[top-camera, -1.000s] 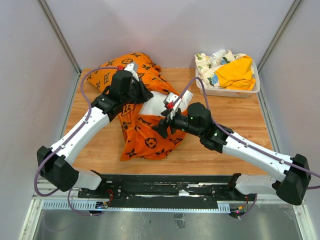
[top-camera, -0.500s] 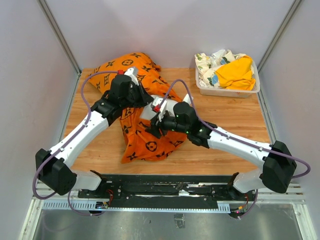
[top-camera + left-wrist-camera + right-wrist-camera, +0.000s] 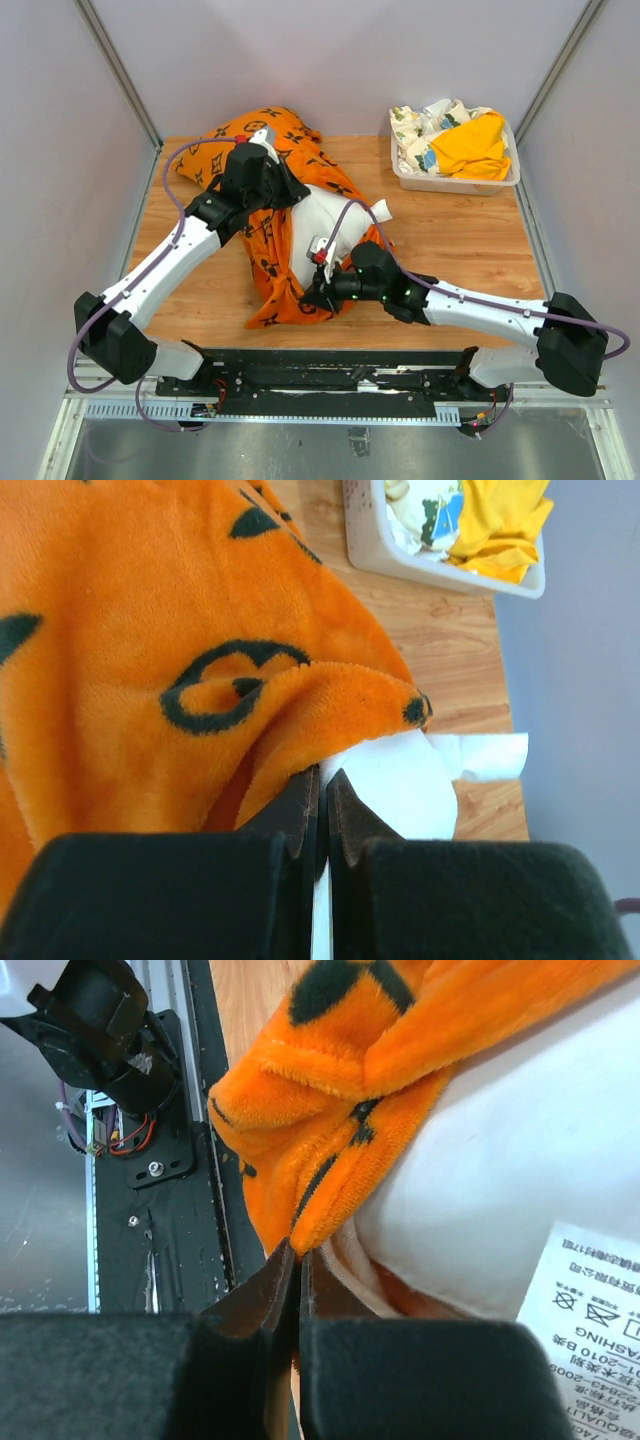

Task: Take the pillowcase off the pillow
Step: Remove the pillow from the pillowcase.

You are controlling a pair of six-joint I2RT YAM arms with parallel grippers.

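Observation:
The orange pillowcase [image 3: 250, 135] with black motifs lies bunched at the back left and hangs down over the near side of the white pillow [image 3: 328, 222]. My left gripper [image 3: 292, 195] is shut at the pillow's far left corner. In the left wrist view a thin white strip of pillow [image 3: 400, 780] runs between its fingers, beside an orange fold [image 3: 150, 630]. My right gripper [image 3: 312, 297] sits low near the front edge. It is shut on the pillowcase hem [image 3: 330, 1140], with the pillow [image 3: 500, 1160] and its care label [image 3: 595, 1300] just behind.
A white bin [image 3: 455, 182] stands at the back right with a yellow cloth [image 3: 470, 145] and a floral cloth [image 3: 415, 125] in it. The black base rail [image 3: 330, 375] runs along the near edge, close under my right gripper. Grey walls stand on both sides.
My right gripper went from open to shut on the pillowcase hem and moved toward the near edge. More of the white pillow shows. The left arm has hardly moved.

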